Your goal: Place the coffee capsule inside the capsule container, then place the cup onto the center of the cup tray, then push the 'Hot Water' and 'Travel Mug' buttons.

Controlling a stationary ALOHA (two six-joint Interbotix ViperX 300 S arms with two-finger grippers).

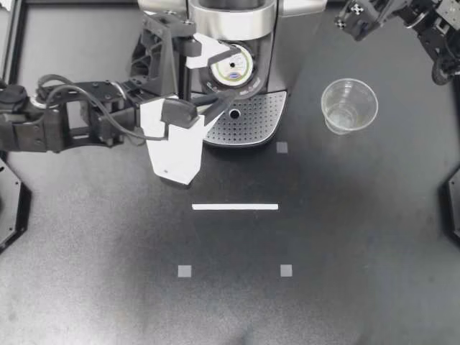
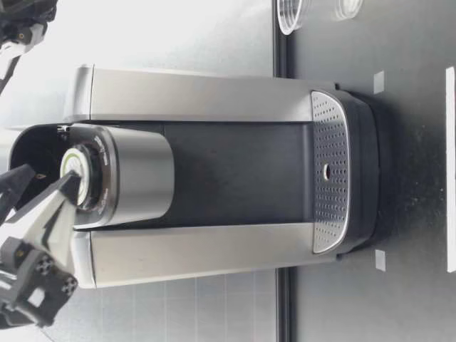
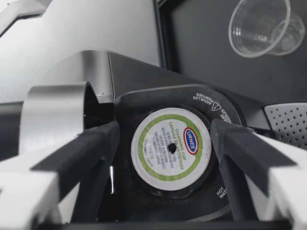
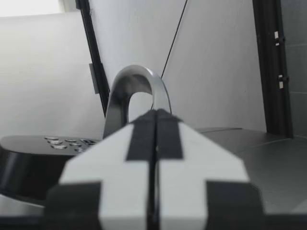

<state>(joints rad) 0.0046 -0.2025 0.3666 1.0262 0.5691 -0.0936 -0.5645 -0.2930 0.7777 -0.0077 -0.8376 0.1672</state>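
Main risk now is a bad pull-out. My left gripper (image 1: 224, 72) stands spread, one black finger (image 3: 81, 153) each side of the round coffee capsule with white foil lid and green ring (image 3: 171, 148). Neither pad touches it, as far as the left wrist view shows. If I back off skewed, a finger could snag the capsule's rim or the wall of the black round capsule container (image 3: 211, 103) and tip the capsule out of its seat. It looks seated, foil up, maybe a touch off level; can't be sure

Second risk: my left arm's white wrist lies over the left part of the perforated silver cup tray (image 1: 251, 118). Bringing the cup in before that arm clears could mean arm-to-arm contact

Third: the clear thin plastic cup (image 1: 349, 106) stands upright on the black table (image 1: 345, 237), right of the silver-and-black coffee machine (image 1: 230, 21) and well apart from the tray. Prob light and soft-walled, so a hard pinch could crush it and a glancing touch could tip it

My right gripper (image 1: 348, 20) sits far right, fingers pressed together w/ nothing between them

Contents: the capsule container holds the capsule, the cup looks empty, and the tray has nothing standing on it
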